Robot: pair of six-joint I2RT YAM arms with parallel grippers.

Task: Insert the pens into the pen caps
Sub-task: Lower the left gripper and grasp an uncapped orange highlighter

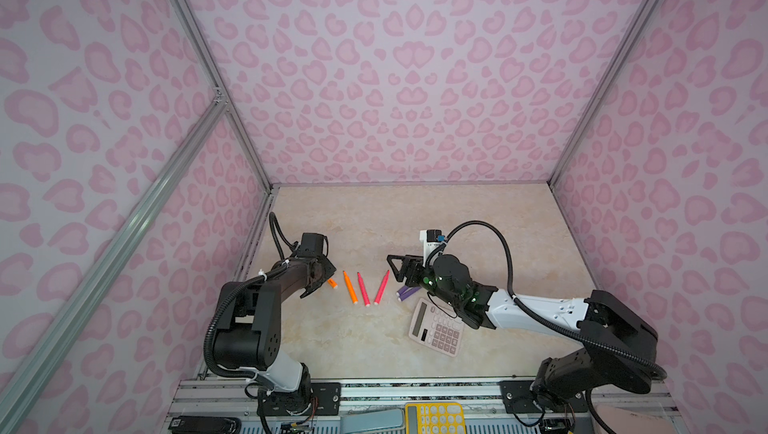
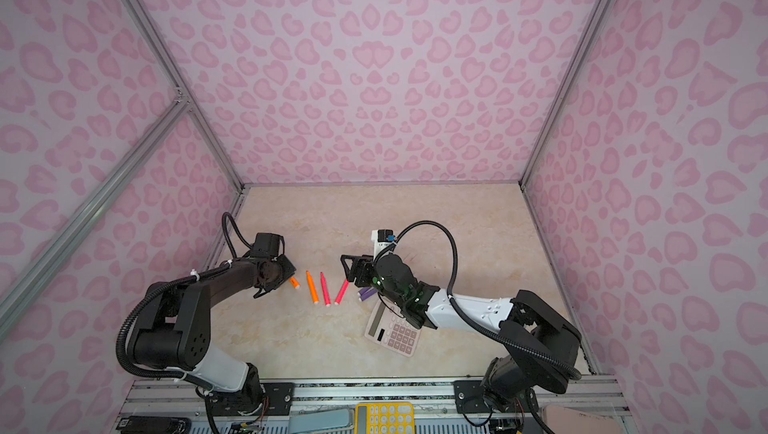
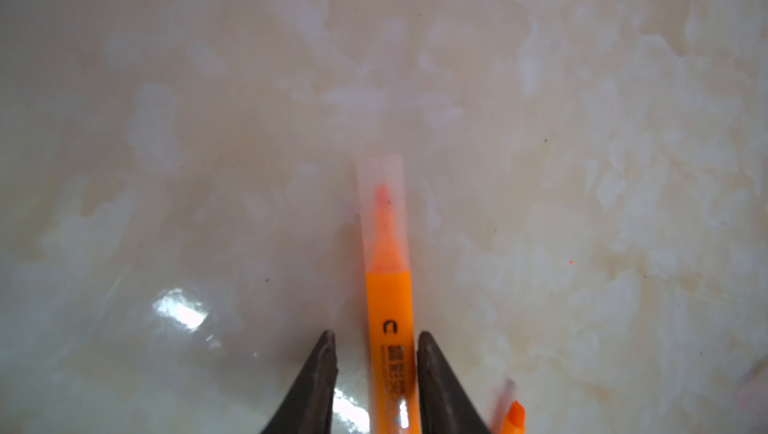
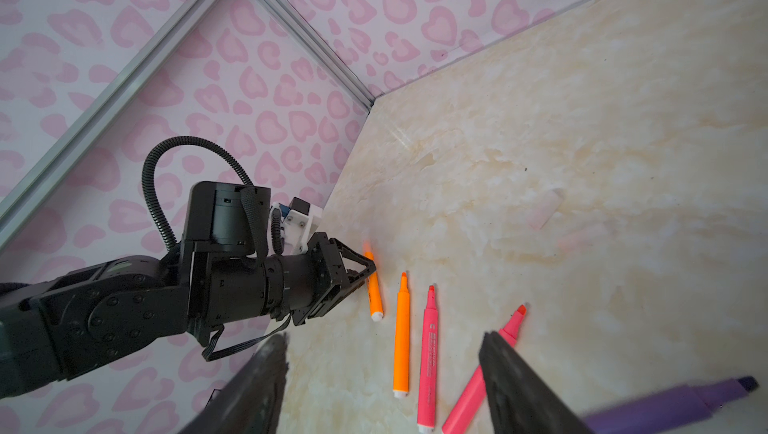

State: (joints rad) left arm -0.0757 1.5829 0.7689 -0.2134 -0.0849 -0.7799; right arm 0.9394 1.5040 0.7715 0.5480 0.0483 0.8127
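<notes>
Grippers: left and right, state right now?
Left gripper: open, jaws straddling the capped orange pen, gap on one side, not clamped.
Right gripper: open, holding nothing.

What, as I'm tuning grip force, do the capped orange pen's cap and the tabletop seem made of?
Cap: likely frosted, translucent plastic; the tip of the orange pen shows hazily through it. Tabletop: smooth, glossy, marble-patterned surface, perhaps laminate or stone; it throws bright glare spots.
</notes>
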